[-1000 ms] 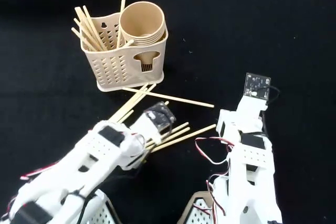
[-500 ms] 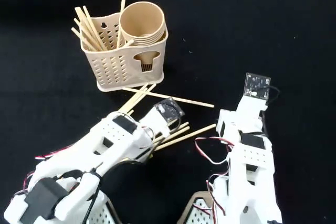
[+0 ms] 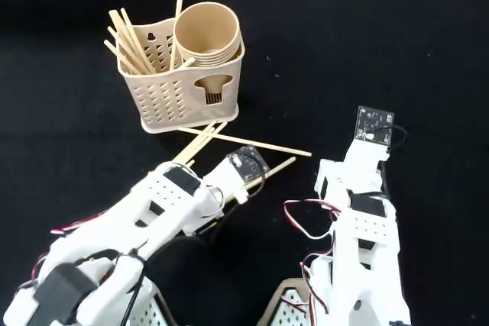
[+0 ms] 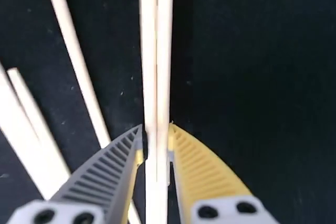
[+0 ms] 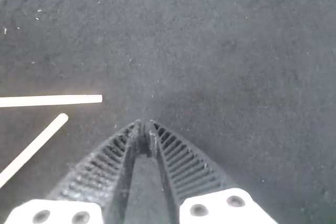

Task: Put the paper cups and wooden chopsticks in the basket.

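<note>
Looks like the picking-up step for the wooden chopsticks. Pinching two chopsticks [image 4: 156, 51] tight in the left gripper [image 4: 156, 129], low in the middle of the high view, with the ends poking out to the right. Next, probably need to lift them, tip them upright and carry them to the basket [image 3: 164, 93] in the upper left, then drop them in beside the standing sticks [image 3: 126, 40]. Already has the paper cups [image 3: 208, 32] stacked in its other side. Sitting at the lower right with the right gripper [image 5: 143, 127] pressed together on nothing. Lying in the way: one long loose stick [image 3: 267, 146] and a bunch of sticks [image 3: 205, 137] against the basket's foot. Could bump those.
</note>
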{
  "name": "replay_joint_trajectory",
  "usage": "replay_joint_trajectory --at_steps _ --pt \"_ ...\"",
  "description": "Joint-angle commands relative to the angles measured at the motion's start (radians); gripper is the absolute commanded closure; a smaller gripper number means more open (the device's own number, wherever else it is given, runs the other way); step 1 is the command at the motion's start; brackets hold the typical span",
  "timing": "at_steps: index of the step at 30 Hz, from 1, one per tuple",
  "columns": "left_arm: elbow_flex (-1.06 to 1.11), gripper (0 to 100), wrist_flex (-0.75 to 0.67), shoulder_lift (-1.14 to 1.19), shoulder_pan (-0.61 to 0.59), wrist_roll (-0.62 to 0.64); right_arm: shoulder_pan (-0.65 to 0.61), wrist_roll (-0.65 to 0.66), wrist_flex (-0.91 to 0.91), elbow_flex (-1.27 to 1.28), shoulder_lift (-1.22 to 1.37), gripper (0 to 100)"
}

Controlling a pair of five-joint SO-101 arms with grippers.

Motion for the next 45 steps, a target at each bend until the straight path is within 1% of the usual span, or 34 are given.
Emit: replay_joint_trajectory --at_steps 1,6,10,16,21,25,28,30,35,41,43,45 --pt "-0.079 97 0.143 -0.101 -0.008 -0.06 0.005 -0.002 -0.025 -0.013 -0.019 98.3" --pt "-0.101 97 0.261 -0.166 -0.05 -0.143 0.005 -0.002 -0.025 -0.013 -0.019 98.3" --pt "-0.093 97 0.285 -0.17 -0.091 -0.206 0.005 -0.002 -0.025 -0.013 -0.019 98.3" --pt "-0.122 97 0.301 -0.18 -0.173 -0.247 0.005 -0.002 -0.025 -0.013 -0.019 98.3" --pt "-0.213 97 0.391 -0.192 -0.24 -0.245 0.005 -0.002 -0.025 -0.013 -0.019 98.3" --pt "-0.291 97 0.474 -0.301 -0.268 -0.244 0.005 -0.002 -0.025 -0.013 -0.019 98.3" --pt "-0.358 97 0.483 -0.443 -0.3 -0.242 0.005 -0.002 -0.025 -0.013 -0.019 98.3" --pt "-0.406 97 0.442 -0.54 -0.334 -0.224 0.005 -0.002 -0.025 -0.013 -0.019 98.3" --pt "-0.444 97 0.204 -0.707 -0.444 -0.02 0.003 -0.002 -0.025 -0.013 -0.019 98.3" --pt "-0.443 97 -0.092 -0.749 -0.529 0.241 0.003 -0.002 -0.025 -0.012 -0.019 98.3" --pt "-0.438 97 -0.209 -0.747 -0.545 0.324 0.003 -0.002 -0.025 -0.012 -0.019 98.3" --pt "-0.41 97 -0.358 -0.747 -0.545 0.399 0.003 -0.002 -0.025 -0.012 -0.018 98.3"
